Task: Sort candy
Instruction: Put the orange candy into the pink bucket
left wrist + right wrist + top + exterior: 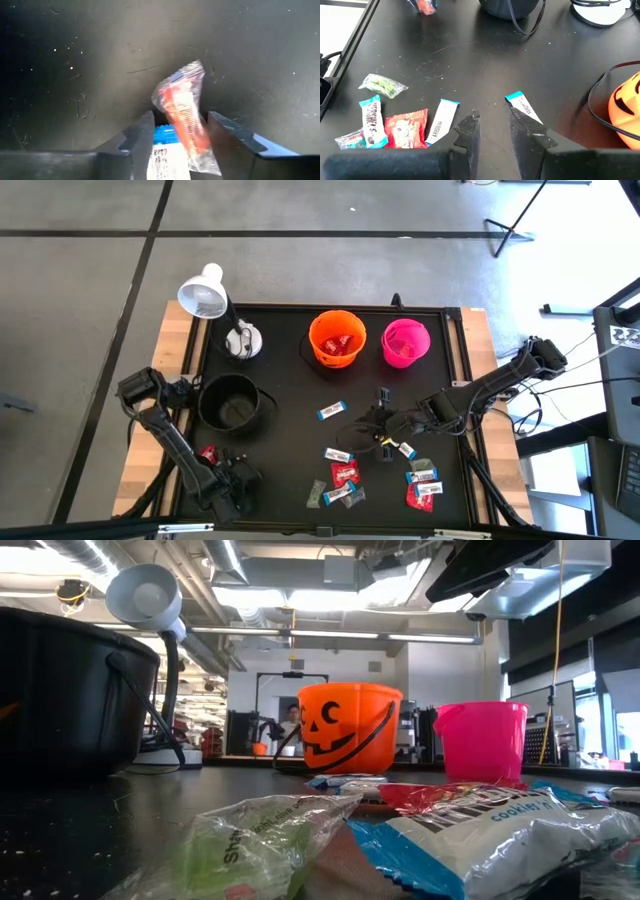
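- Roughly ten loose sweets (345, 473) lie on the black counter (280, 435). About three are red, several blue-and-white, and one or two greenish-grey.
- Most of them sit in a cluster at the near edge, right of centre. One blue-and-white sweet (330, 412) lies alone near the middle, and one red sweet (208, 452) lies near the left corner.
- More red wrappers show inside the orange bucket (337, 338).
- There are three buckets. The orange one and the pink bucket (405, 342) stand side by side at the far edge, and the black bucket (230, 402) stands to the left. One white lamp (205, 295) stands behind it.
- The left pincer (180, 135) is low over the near left corner. A clear-wrapped red sweet (182, 107) lies between its two separated fingers, over a blue-and-white wrapper (162, 150). I cannot tell whether the fingers are pressing it.
- The right pincer (495, 125) is released and holds nothing, with a narrow gap between its fingers. It hovers over bare counter between two blue-and-white sweets (522, 106) and (442, 120).
- The right arm (490, 385) reaches in from the right edge, stretched low toward the centre.
- The left arm (165, 430) runs along the left edge toward the near side.
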### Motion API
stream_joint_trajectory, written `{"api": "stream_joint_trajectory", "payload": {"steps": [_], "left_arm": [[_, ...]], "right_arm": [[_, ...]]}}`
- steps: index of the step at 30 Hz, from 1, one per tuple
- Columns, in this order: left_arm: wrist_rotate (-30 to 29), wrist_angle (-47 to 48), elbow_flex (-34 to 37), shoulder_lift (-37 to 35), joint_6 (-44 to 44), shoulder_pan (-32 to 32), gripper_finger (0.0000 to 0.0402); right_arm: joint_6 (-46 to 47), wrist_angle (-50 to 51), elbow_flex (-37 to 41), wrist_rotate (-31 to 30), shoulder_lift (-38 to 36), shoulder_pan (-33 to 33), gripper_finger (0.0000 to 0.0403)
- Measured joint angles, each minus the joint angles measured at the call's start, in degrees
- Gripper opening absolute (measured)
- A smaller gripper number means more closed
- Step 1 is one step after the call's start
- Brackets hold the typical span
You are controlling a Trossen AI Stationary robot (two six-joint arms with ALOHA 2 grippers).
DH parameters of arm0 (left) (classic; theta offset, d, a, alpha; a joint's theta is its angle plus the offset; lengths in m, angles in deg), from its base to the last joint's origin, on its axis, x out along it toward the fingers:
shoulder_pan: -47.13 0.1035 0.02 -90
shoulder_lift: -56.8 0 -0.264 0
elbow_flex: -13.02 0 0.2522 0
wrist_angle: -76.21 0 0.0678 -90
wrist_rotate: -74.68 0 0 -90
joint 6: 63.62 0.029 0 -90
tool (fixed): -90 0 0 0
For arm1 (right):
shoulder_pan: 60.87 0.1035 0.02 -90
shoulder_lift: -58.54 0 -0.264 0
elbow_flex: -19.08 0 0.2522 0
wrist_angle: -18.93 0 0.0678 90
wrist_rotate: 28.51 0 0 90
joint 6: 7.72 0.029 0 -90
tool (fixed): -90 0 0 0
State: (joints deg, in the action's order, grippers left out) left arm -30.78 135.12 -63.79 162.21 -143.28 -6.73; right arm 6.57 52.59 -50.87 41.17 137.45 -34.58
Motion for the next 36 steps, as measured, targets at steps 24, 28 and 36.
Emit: {"api": "stream_joint_trajectory", "payload": {"steps": [24,28,36], "left_arm": [[-13.4,-0.2,-9.6,-1.3,16.2,4.2,0.0002],[-22.3,-0.3,-14.6,-1.3,24.4,5.8,0.0002],[-42.1,-0.4,-23.0,-1.4,40.8,10.1,0.0003]], "right_arm": [[0.6,-1.6,0.0,0.0,0.0,0.0,0.0099],[0.7,-7.5,0.0,1.2,0.5,0.0,0.0099],[-2.8,-23.5,0.0,5.0,5.1,0.0,0.0099]]}}
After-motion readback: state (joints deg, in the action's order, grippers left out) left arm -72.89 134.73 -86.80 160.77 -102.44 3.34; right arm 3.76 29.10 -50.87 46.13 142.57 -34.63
